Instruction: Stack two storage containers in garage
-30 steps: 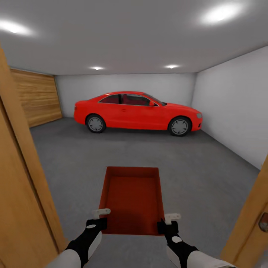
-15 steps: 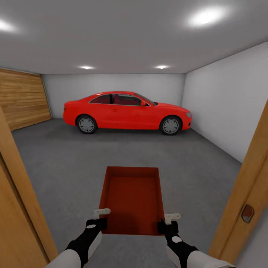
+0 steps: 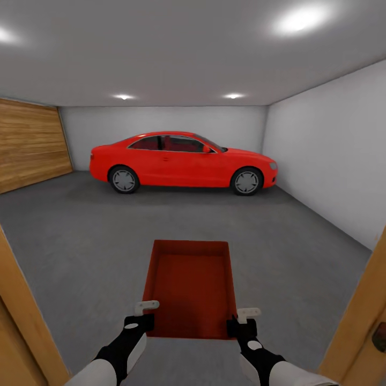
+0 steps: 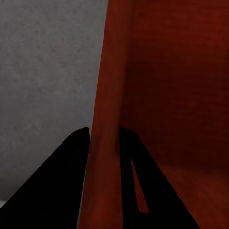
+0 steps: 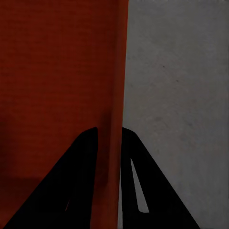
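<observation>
The wooden door frame [image 3: 21, 316] has slid outward as the view advances. Both grippers, left [image 3: 140, 316] and right [image 3: 242, 319], clamp opposite walls of an orange-red open bin [image 3: 190, 284], carried level toward the red car [image 3: 182, 162].

This place is a home garage: a glossy red car [image 3: 182, 162] is parked on a dark grey concrete floor [image 3: 80, 230], with plain white walls [image 3: 327, 150] and a large wood-slat door [image 3: 29, 142] at one side.
</observation>
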### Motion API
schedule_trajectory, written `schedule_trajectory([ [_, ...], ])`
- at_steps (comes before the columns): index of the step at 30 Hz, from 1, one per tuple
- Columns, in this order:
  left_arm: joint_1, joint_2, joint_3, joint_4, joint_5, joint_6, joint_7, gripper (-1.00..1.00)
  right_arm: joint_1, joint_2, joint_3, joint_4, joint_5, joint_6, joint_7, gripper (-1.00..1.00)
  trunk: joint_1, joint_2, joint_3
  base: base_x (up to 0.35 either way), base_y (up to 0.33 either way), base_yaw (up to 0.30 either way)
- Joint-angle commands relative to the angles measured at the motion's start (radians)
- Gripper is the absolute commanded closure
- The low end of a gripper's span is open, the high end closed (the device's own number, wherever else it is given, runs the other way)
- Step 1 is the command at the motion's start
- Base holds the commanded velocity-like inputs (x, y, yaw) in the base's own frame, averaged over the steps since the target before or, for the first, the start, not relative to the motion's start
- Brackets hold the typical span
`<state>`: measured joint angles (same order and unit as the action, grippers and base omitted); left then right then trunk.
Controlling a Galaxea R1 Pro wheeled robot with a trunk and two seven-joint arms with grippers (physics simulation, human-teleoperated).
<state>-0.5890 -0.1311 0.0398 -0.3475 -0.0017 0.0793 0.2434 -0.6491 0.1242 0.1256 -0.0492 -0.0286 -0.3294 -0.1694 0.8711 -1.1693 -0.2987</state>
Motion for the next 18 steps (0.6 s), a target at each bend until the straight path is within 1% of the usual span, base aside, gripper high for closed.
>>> schedule_trajectory([
  [1,0.000,-0.001,0.015,-0.001,0.002,0.006,0.005,1.00,-0.001,0.000,-0.026,-0.001,-0.005,-0.005,-0.007,1.00,0.001,-0.001,-0.001,0.319,0.000,0.000],
  [18,0.000,-0.001,0.015,-0.001,0.002,0.009,0.005,1.00,-0.001,0.000,-0.026,-0.001,-0.005,-0.005,-0.007,1.00,0.001,-0.001,-0.001,0.321,0.000,0.000],
])
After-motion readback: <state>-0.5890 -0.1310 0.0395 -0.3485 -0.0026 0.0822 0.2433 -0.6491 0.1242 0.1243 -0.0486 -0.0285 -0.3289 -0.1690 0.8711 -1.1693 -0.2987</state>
